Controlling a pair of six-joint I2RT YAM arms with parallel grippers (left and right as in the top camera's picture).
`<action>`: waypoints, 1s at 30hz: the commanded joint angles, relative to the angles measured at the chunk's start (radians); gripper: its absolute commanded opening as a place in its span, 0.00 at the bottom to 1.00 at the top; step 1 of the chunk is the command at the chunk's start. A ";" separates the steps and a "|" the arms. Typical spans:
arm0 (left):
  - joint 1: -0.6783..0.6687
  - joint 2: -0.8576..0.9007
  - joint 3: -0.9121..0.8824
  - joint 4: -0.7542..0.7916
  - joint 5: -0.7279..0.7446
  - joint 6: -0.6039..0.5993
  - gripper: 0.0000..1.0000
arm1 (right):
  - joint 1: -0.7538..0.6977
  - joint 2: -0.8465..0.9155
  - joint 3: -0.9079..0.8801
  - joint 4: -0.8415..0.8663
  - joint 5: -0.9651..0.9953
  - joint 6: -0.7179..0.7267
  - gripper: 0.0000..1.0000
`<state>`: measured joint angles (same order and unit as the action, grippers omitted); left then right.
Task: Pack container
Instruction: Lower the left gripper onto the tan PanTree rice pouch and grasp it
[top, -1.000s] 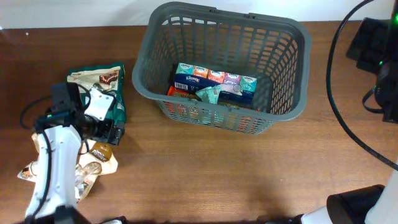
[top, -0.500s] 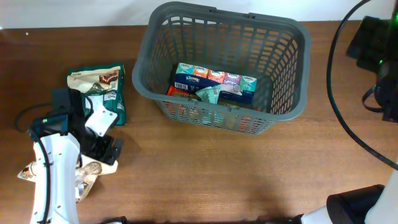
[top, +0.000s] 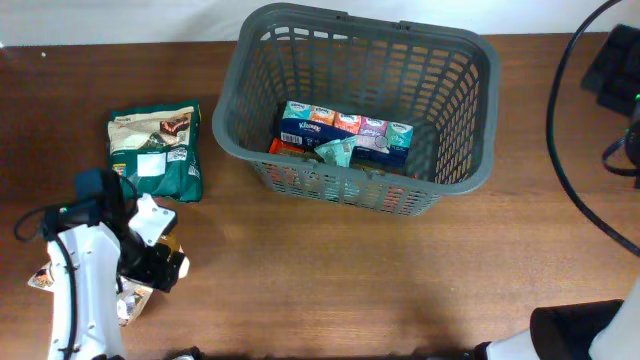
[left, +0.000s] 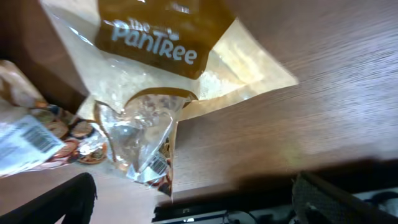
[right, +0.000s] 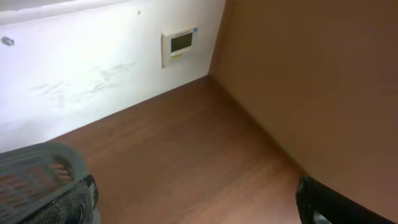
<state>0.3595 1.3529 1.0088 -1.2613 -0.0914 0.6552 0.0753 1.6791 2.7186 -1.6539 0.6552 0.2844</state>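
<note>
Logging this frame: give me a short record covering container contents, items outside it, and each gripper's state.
container: dark grey basket, upright on the table
inside: Kleenex tissue multipack over an orange pack
outside: green snack bag and Pantree snack bag, on the table left of the basket
left gripper: open, above the Pantree snack bag, holding nothing
right gripper: open, empty, away from the packs
</note>
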 joint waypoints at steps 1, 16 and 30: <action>0.034 -0.007 -0.075 0.043 -0.015 0.041 0.96 | -0.026 0.006 0.000 0.000 -0.046 0.001 0.99; 0.194 -0.004 -0.177 0.283 -0.009 0.102 0.91 | -0.025 0.006 0.000 -0.018 -0.047 0.002 0.99; 0.217 0.091 -0.177 0.415 0.159 0.075 0.89 | -0.025 0.005 0.001 -0.042 -0.066 0.002 0.99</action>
<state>0.5709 1.4189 0.8375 -0.8558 -0.0025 0.7399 0.0586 1.6791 2.7186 -1.6920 0.5999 0.2840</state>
